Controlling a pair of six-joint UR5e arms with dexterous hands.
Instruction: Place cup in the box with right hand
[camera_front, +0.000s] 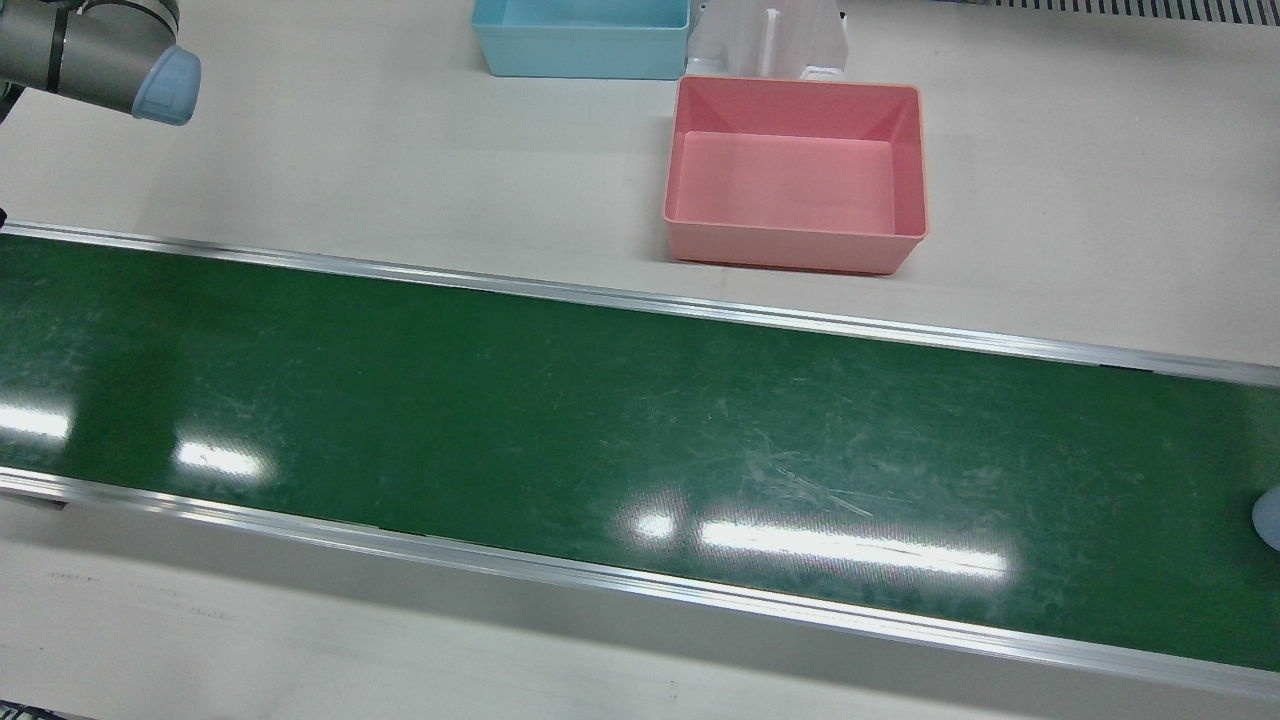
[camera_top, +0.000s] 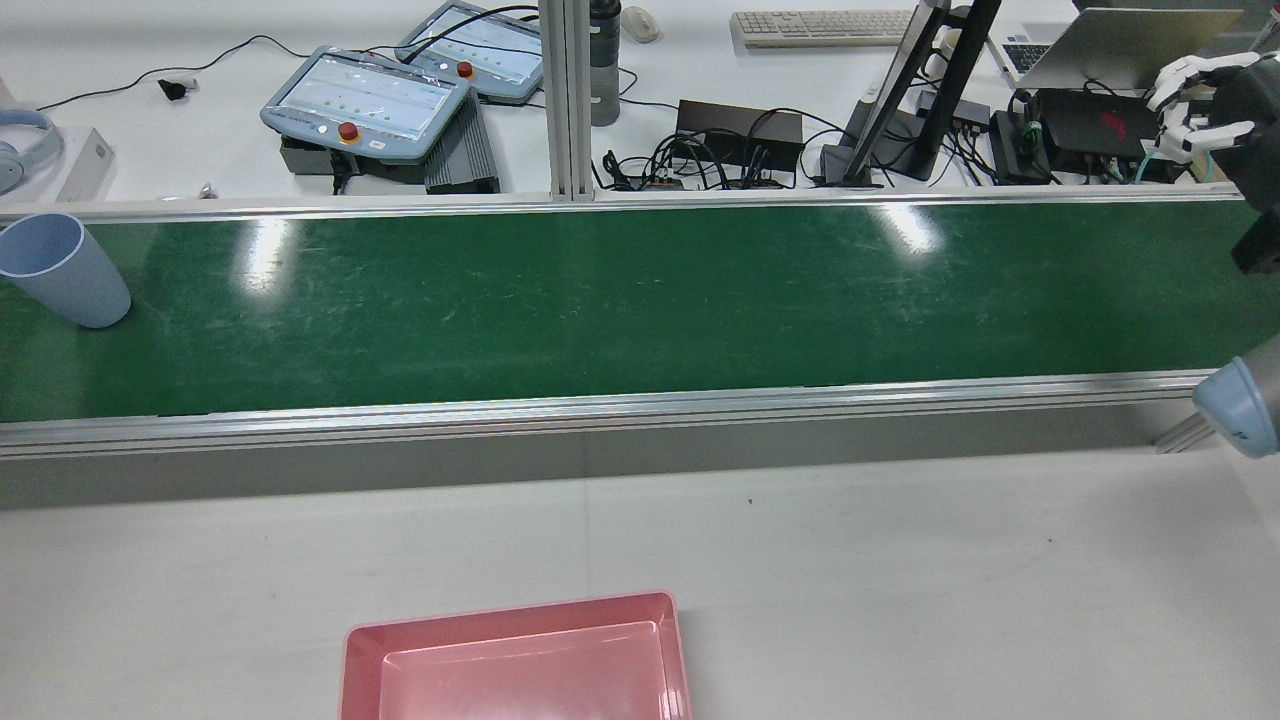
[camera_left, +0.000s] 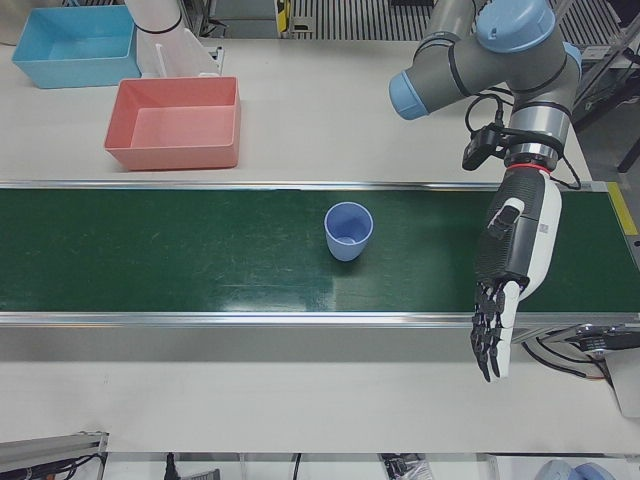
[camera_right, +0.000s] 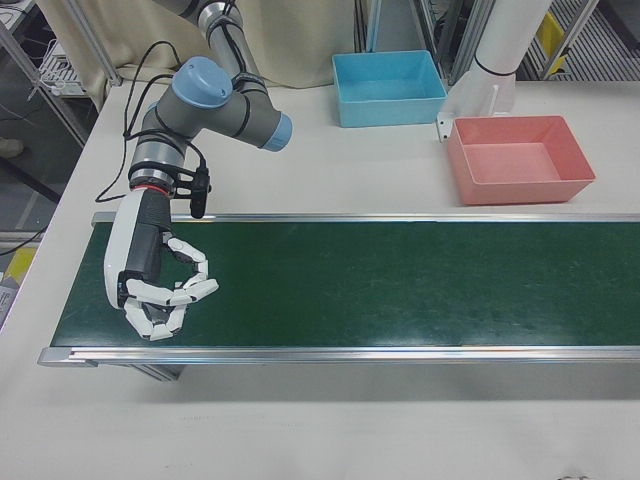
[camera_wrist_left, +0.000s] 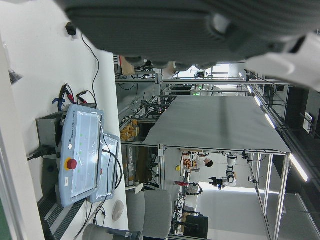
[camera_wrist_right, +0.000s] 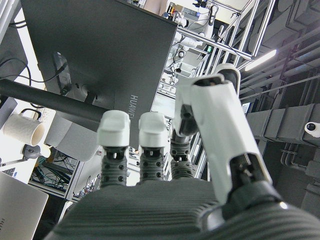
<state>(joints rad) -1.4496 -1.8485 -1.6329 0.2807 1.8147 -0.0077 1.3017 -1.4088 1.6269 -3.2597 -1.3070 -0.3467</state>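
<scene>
A long green conveyor belt (camera_left: 200, 250) crosses the table. The right hand (camera_right: 160, 280) hangs empty over one end, fingers loosely curled; the blue cup (camera_left: 349, 231) stands upright well along it. Better to meet the cup side-on, then carry it to the pink box (camera_right: 520, 158).

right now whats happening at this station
Nothing is being held yet. A light blue cup stands upright on the green conveyor belt, at the end by the robot's left hand, which hangs open over the belt. The right hand waits at the far end, fingers curled, empty. The pink box sits empty on the table beside the belt.
</scene>
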